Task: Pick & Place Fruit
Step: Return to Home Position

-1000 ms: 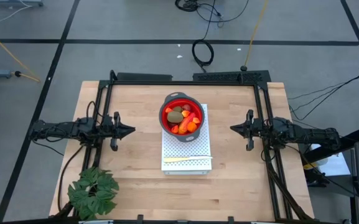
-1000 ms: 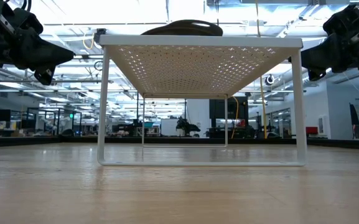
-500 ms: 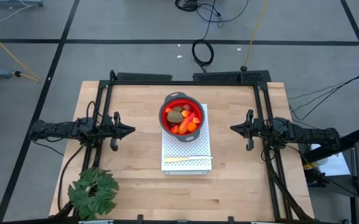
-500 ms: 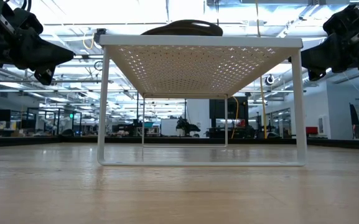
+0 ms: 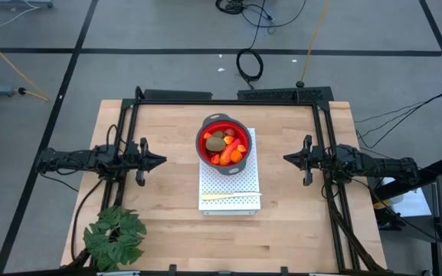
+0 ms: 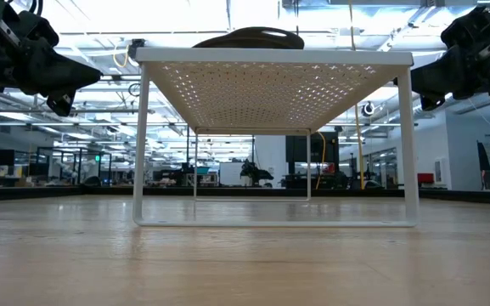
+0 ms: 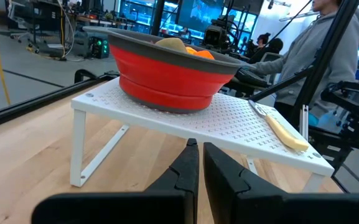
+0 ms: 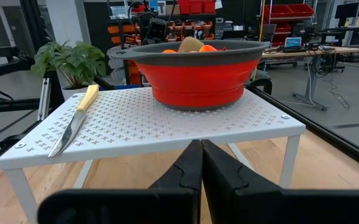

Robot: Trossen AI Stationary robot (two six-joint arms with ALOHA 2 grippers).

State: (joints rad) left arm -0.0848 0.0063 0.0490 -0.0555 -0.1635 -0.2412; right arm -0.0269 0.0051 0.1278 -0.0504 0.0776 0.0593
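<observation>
The left gripper (image 5: 162,161) hangs above the left side edge of the pale wooden bench (image 5: 167,222), its dark arm folded low and level, fingers pointing inward at the white perforated metal shelf (image 5: 240,180) in the middle of the bench. The fingers are clenched on nothing, with only a sliver between them. The right gripper (image 5: 286,159) mirrors this pose over the right side edge, its fingers pressed together and empty. Both are well apart from the shelf, at about the height of its top in the low view. The toy fruit pieces (image 5: 228,156), orange bits and an olive-brown oval among them, lie in the red strainer bowl with a dark grey rim (image 7: 167,78), which stands on one end of the shelf. A pale yellow knife (image 5: 228,195) lies flat along the shelf's opposite edge. A green leafy plant (image 5: 115,234) sits at the bench corner on the left arm's side.
</observation>
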